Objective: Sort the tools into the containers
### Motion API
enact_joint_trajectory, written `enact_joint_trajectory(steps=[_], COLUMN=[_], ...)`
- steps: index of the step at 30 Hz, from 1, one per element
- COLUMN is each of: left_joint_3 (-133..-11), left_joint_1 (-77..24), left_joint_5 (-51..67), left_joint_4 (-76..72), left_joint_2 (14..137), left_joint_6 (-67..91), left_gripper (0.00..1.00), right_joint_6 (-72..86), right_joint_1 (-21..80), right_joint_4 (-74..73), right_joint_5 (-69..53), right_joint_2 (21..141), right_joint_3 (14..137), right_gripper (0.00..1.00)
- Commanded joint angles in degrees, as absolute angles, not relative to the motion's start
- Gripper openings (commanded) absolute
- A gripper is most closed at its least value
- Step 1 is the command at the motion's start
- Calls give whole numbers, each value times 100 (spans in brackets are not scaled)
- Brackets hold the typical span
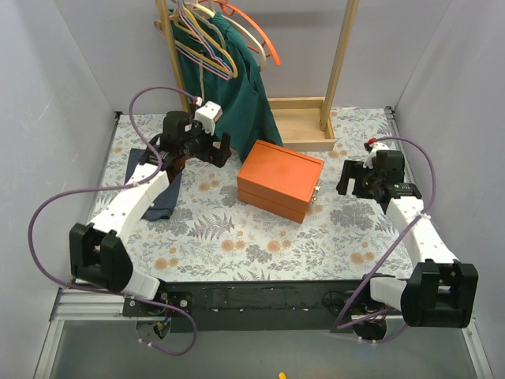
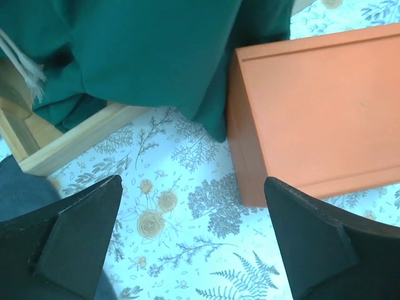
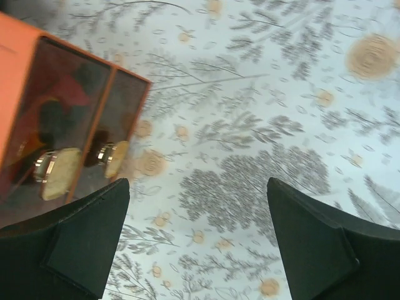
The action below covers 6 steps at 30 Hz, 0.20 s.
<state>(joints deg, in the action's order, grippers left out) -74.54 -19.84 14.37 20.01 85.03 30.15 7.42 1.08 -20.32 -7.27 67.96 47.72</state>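
— Up and to the left of the right gripper (image 3: 197,194), close by: orange box (image 3: 15,62), with two clear drawers (image 3: 69,119) facing it, a round knob (image 3: 57,175) on each. Both pushed in, by the look.

— Anything inside?

— Behind the clear front, a red-and-dark shape (image 3: 59,94); probably pliers handles, but too blurred to swear to. No loose tools spotted near either gripper on the floral table (image 1: 237,237).

— And the grippers themselves?

— Right gripper spread wide, pinching nothing, hovering over bare table just beside the drawer fronts. Left gripper (image 2: 193,187) likewise spread and empty, with the box's plain corner up and to its right, near but not touching.

— Beyond that?

— Straight ahead of the left gripper, a green garment (image 2: 137,50) hanging down over a wooden rack base (image 2: 81,137); coloured hangers (image 1: 217,35) higher up. Down to its left, a dark blue cloth (image 2: 22,187).

— So which step?

— Judging by the lack of stray tools: sorting likely finished or nearly so, or else remaining tools hidden from view. Cannot say which.

— Next move?

— If more to stow: right gripper onto a knob, closing on it squarely and pulling straight out, with the left steadying the box from behind against sliding. Care needed with the small knob: easy to slip off. Otherwise, backing both off.
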Motion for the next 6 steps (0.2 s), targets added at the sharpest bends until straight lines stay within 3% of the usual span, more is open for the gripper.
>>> enact_joint_trajectory(steps=[1,6], left_joint_3=[-6672,-6083], left_joint_1=[-1986,-1925], left_joint_5=[1319,1116], left_joint_4=[1846,1679], left_joint_2=[7858,7568], left_joint_6=[3251,3550], left_gripper=[98,98], right_joint_6=[677,563], right_joint_1=[88,97], right_joint_4=[-2968,-3410], right_joint_5=[597,799], right_joint_2=[6452,6153], right_joint_3=[5202,5335], right_gripper=[99,99])
